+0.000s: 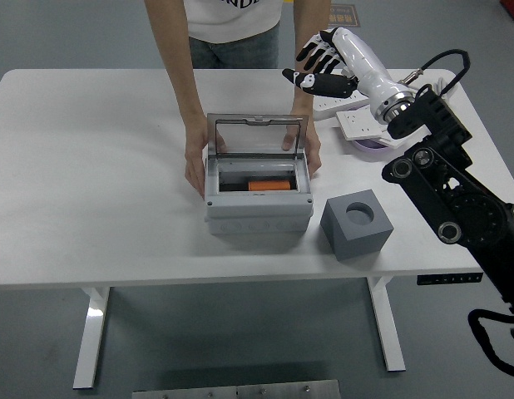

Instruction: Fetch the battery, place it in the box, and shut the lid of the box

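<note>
Right hand (pixel 322 60) raised, fingers spread

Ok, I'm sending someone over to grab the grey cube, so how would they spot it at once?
Start at the white table and find the grey box with its clear lid up near the middle. Just to its right, nearer the front edge, stands the grey cube. It is darker than the box, solid-looking, with a round hole in its top face.
</note>
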